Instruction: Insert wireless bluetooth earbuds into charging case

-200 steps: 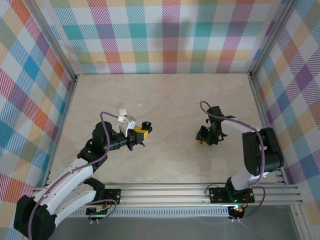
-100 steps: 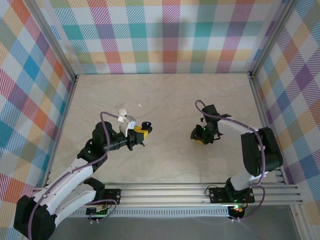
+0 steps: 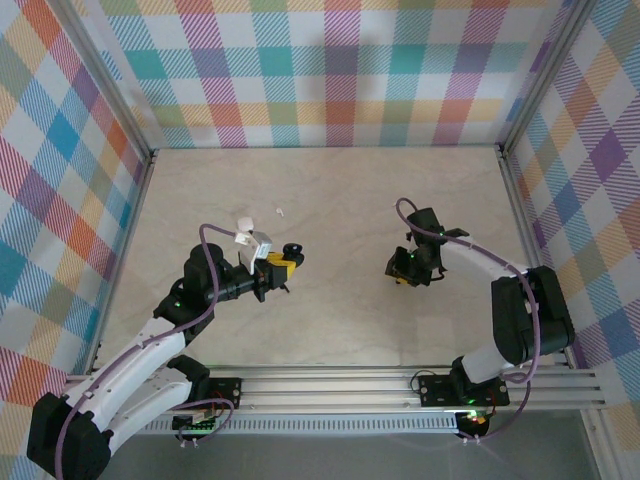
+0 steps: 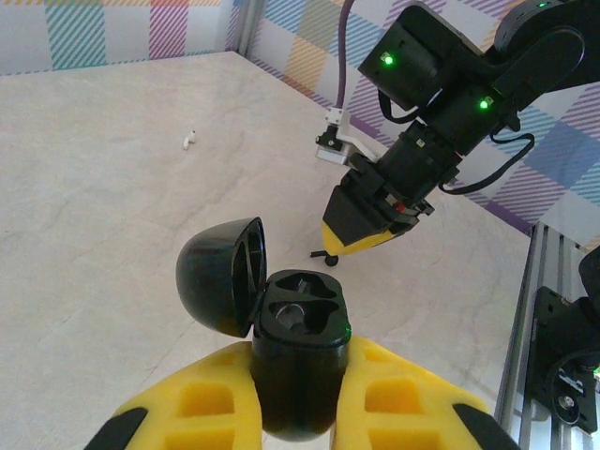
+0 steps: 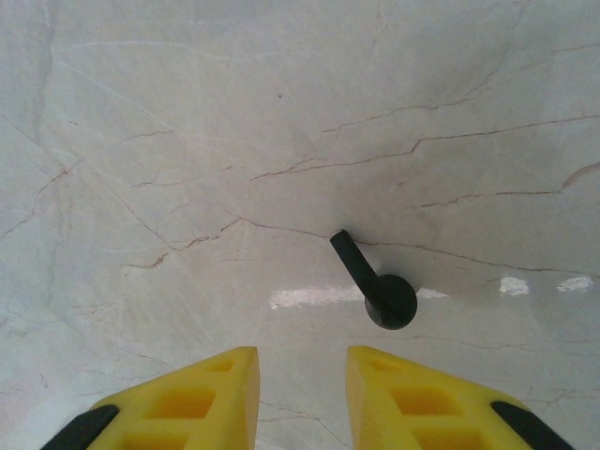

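My left gripper [image 4: 300,352] is shut on the black charging case [image 4: 298,323], held upright with its lid hinged open to the left. From above, the case [image 3: 291,250] sits at the tip of the left gripper [image 3: 283,264]. One black earbud [image 5: 380,286] lies on the table just ahead and right of my right gripper [image 5: 300,361], which stands open and low over the surface with nothing between its fingers. In the left wrist view that black earbud [image 4: 326,255] lies under the tip of the right gripper [image 4: 361,234]. A white earbud [image 4: 188,141] lies farther back.
The pale marble tabletop [image 3: 340,330] is walled by plaid panels. A white earbud [image 3: 281,212] and a small white object [image 3: 243,223] lie behind the left arm. An aluminium rail [image 3: 340,385] runs along the near edge.
My right gripper slid a little left, then eased back right, its jaws slightly narrower. The left arm and the case have not moved.
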Action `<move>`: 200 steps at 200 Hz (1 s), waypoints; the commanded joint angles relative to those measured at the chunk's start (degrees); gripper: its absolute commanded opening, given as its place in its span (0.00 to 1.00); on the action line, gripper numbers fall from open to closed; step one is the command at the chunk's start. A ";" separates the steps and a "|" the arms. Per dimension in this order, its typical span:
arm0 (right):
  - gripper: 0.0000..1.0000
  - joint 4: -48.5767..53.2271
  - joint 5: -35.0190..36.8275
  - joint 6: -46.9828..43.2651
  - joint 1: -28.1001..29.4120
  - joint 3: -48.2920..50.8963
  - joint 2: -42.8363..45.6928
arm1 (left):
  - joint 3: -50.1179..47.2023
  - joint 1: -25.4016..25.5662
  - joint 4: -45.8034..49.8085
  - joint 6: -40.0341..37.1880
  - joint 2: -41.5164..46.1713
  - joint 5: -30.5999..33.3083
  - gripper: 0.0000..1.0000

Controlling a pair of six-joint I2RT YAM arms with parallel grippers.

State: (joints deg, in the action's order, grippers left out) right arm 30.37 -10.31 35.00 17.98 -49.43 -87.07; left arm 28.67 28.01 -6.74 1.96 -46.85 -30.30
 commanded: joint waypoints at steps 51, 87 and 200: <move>0.26 -1.88 -1.56 0.64 0.22 3.20 -0.87 | 0.80 0.38 0.15 -1.10 0.47 0.55 0.00; 0.26 -1.90 -0.55 -0.54 0.24 3.25 -2.72 | 1.22 0.37 0.18 -0.93 -0.48 0.11 0.00; 0.34 0.64 5.62 -5.10 0.21 -2.82 -7.34 | 1.28 0.38 2.70 -1.38 1.67 1.27 0.00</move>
State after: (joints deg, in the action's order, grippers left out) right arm 30.33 -7.46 32.25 18.20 -49.71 -92.62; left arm 28.67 28.01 -4.47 1.65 -46.09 -29.41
